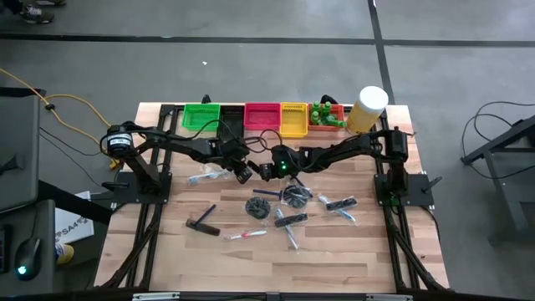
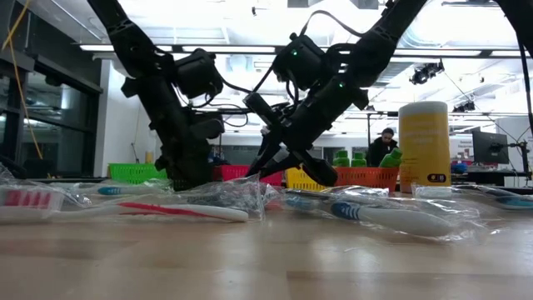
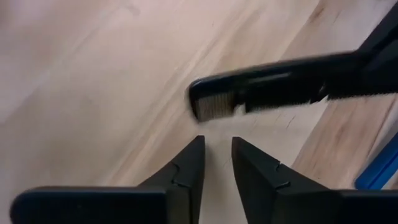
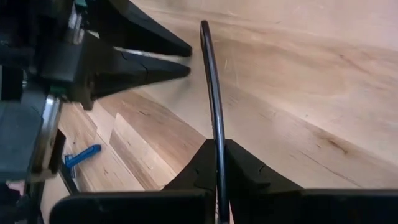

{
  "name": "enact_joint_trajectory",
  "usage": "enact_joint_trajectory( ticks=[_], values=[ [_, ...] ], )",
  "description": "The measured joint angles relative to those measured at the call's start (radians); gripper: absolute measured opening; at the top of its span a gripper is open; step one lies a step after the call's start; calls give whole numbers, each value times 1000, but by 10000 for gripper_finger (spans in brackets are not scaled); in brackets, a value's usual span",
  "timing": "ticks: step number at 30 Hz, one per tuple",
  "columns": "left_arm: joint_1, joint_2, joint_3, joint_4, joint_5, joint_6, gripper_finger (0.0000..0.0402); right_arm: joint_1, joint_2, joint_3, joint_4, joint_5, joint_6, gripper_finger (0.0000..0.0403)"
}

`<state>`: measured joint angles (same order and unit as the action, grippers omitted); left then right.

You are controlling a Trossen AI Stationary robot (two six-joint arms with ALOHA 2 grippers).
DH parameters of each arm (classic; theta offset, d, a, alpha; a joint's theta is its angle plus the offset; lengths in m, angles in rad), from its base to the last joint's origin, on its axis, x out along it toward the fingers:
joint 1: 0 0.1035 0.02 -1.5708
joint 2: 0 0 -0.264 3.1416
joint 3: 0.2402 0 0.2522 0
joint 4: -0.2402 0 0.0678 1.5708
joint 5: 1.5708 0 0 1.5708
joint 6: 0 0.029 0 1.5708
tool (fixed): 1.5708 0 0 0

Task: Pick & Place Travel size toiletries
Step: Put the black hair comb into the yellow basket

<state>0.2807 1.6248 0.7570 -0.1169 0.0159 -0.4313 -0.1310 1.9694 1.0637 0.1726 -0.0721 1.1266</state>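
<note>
While the right gripper (image 4: pixel 217 163) clamps one end of a black comb (image 4: pixel 211 87) between its closed fingers, the comb stands out from it above the bare wood near the table's middle, its free end reaching toward the left gripper (image 3: pixel 217 146). That left gripper sits just short of the comb, its fingers parted by a narrow gap and holding nothing; the comb's toothed end (image 3: pixel 214 107) lies just beyond its fingertips. From above, both grippers meet close together at mid-table, the left gripper (image 1: pixel 244 173) beside the right gripper (image 1: pixel 266 170), with little room between them. Just toward the near edge of the table lie the other toiletries: dark round discs (image 1: pixel 260 206), another black comb (image 1: pixel 202 222), a pink toothbrush (image 1: pixel 244 235) and clear-wrapped pieces (image 1: pixel 341 204), scattered near one another across the middle strip. A clear-wrapped piece (image 1: pixel 206 176) also lies under the left arm. In the low view wrapped toothbrushes, one with a red stripe (image 2: pixel 179 211) and one blue and white (image 2: pixel 391 218), lie in the foreground, below the arms. Along the far edge runs a row of bins, green (image 1: pixel 201 115), red (image 1: pixel 262 115), yellow (image 1: pixel 293 119) and orange (image 1: pixel 328 124), the last with little green bottles (image 1: pixel 323 113) in it, and a pale-yellow cylinder (image 1: pixel 368 109) with a white lid stands at the row's right end. The wooden table (image 1: pixel 167 251) is bare on its near left part. A person (image 2: pixel 384 146) shows in the room behind.
</note>
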Motion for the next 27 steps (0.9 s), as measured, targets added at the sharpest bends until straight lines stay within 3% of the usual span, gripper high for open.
enact_joint_trajectory(
  ticks=[16,21,27],
  values=[
    [0,-122,0,-102,-71,6,91,-35,-66,-4,-6,-27,-199,7],
    [-27,-164,2,-115,-113,8,90,-85,-192,-2,-100,47,-360,7],
    [-87,-209,2,-111,-172,16,90,-183,-318,-2,-269,217,-597,7]
  ],
)
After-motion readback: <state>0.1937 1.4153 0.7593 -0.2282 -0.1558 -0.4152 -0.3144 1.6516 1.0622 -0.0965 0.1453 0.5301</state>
